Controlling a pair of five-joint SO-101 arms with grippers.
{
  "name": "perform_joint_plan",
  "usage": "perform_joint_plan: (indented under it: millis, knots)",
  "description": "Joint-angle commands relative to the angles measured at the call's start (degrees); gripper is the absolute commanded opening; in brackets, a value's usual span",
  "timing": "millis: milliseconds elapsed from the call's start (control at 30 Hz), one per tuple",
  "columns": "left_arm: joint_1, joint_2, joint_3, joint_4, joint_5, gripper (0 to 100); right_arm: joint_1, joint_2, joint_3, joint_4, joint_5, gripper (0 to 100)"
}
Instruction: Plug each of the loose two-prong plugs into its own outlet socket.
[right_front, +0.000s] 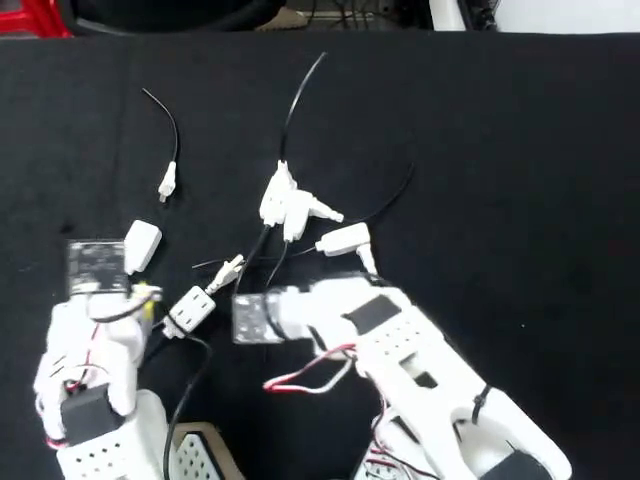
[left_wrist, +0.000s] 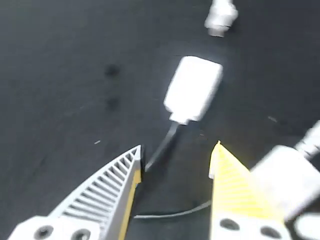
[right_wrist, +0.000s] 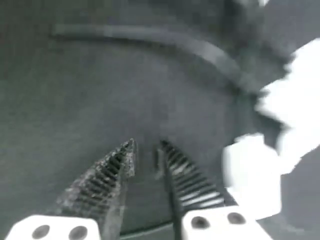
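Right now I am hovering my left end effector (left_wrist: 178, 146), released, astride the cord (left_wrist: 162, 147) of a white outlet socket (left_wrist: 192, 90) at the near left of the table (right_front: 520, 150), probably lining up a grab; whether my right end effector (right_wrist: 147, 146) is clenched, I cannot tell.

A black tabletop (right_front: 520, 150) is stretching across nearly everything. Past its far edge, a red object (right_front: 30, 18) is sitting at eleven o'clock, dark cables (right_front: 340, 12) are trailing at twelve, and something white (right_front: 570, 14) is showing at one.
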Motion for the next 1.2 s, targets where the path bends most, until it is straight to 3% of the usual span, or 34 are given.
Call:
perform_joint_plan:
  millis: [0,200,333,633,833,967,1067,1167]
  knots:
    - [-6.7,0.0,-0.5,-1.4,3.4,22,-4.4,1.0,-12.5,4.7,0.8,17.8]
    - [-15.2,0.0,0.0,-1.7,5.6,22,-8.8,15.5,-20.3,-2.4,1.9,19.5]
    - [-15.1,0.0,4.2,-5.3,0.3,22,-8.6,29.8,-29.4,-6.9,2.0,19.4]
    - [-15.2,0.0,8.6,-8.2,-1.8,22,-8.7,51.1,-47.4,-6.9,4.0,19.4]
    - [-12.5,0.0,9.0,-8.1,-2.0,22,-10.1,56.0,-53.8,-5.3,4.0,14.9]
    - [-12.1,0.0,9.1,-8.3,-2.0,22,-10.0,54.4,-58.3,7.3,6.5,7.1]
    - [-12.1,0.0,9.5,-8.5,-2.0,22,-10.1,51.1,-61.9,15.5,7.1,8.7]
    - [-12.1,0.0,9.5,-8.5,-2.0,22,-11.6,50.5,-59.6,10.9,6.2,11.7]
